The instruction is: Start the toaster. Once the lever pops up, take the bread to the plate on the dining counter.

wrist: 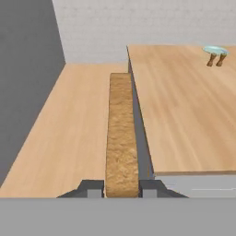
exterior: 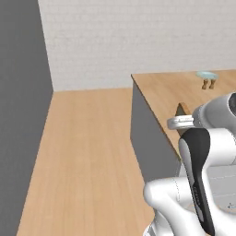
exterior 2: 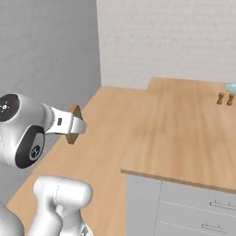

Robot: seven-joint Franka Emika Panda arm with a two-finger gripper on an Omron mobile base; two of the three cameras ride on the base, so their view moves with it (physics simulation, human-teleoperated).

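Note:
My gripper [wrist: 122, 186] is shut on the bread [wrist: 122, 133], a tan slice with a brown crust seen edge-on, sticking forward from the fingers. In the base views the bread [exterior: 182, 109] [exterior 2: 76, 111] hangs in the air beside the near corner of the dining counter [wrist: 184, 106], over the floor. The pale blue-green plate [wrist: 215, 50] [exterior: 206, 75] [exterior 2: 231, 87] lies at the far right of that light-wood counter [exterior: 170, 92] [exterior 2: 184, 133], well away from the gripper [exterior: 180, 120] [exterior 2: 73, 124]. The toaster is out of view.
Two small brown shakers [wrist: 215, 60] [exterior: 208, 84] [exterior 2: 225, 98] stand just in front of the plate. Grey drawer fronts [exterior 2: 184, 207] sit under the counter. A wood floor [exterior: 87, 152] runs left of the counter to a grey wall [exterior: 20, 115] and a white brick wall [exterior: 138, 37].

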